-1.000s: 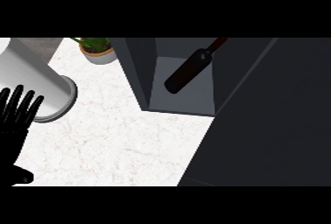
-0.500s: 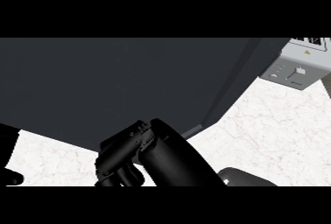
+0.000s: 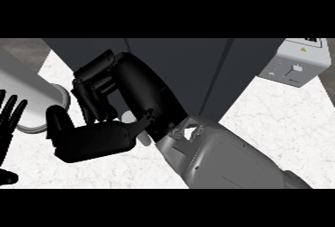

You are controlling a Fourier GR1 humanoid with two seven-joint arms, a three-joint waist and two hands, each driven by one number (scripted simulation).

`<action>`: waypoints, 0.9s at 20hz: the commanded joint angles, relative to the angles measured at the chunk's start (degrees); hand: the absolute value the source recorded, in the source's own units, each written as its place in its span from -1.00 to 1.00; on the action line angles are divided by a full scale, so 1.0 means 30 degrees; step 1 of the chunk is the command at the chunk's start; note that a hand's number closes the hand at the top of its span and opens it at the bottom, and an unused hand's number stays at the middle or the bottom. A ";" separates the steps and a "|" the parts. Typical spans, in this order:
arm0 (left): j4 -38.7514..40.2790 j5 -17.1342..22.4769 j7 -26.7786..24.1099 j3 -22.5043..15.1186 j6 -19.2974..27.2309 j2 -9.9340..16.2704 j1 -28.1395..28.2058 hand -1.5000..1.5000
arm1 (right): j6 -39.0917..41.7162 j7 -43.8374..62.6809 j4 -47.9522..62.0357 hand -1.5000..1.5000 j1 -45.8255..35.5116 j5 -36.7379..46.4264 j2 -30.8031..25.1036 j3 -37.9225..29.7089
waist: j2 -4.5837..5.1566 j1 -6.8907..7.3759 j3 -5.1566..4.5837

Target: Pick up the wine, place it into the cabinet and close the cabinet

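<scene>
The dark grey cabinet (image 3: 196, 71) fills the upper middle of the head view, and only its flat dark front panels show. No wine bottle is visible. My right hand (image 3: 124, 102) is large in the centre, its lightly bent fingers (image 3: 98, 84) against the cabinet's front and its thumb (image 3: 62, 126) low at the left. It holds nothing. The grey right forearm (image 3: 222, 162) comes in from the lower right. My left hand (image 3: 9, 117) rests at the left edge, open with fingers up.
A grey toaster-like appliance (image 3: 294, 62) stands at the upper right on the white marble counter (image 3: 281, 124). A pale grey rounded object (image 3: 33, 104) sits at the left, beside my left hand.
One second ago the cabinet stood open with the wine bottle inside. Now only its dark front shows, and my right hand has come up and leftward across it. The left hand has stayed put.
</scene>
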 commanded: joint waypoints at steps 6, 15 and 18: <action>0.0069 0.0061 0.1208 0.1262 -0.0033 0.0139 -0.0559 -1.00 | 0.2379 -0.1518 0.3723 1.00 -0.0044 -0.0611 -0.0244 -0.3233 | -0.0050 -0.0304 0.0024; 0.0992 -0.0465 0.0411 0.1568 -0.1458 -0.0365 -0.0135 -1.00 | 0.5005 -0.5497 0.8125 1.00 0.0823 0.0099 -0.0799 -0.3999 | 0.0030 -0.0198 0.0013; 0.0575 -0.0829 0.0430 0.1162 -0.0990 -0.0910 -0.0219 -1.00 | 0.5340 -0.5407 0.7970 1.00 0.0319 0.0183 -0.1722 -0.4687 | 0.0005 -0.0264 0.0018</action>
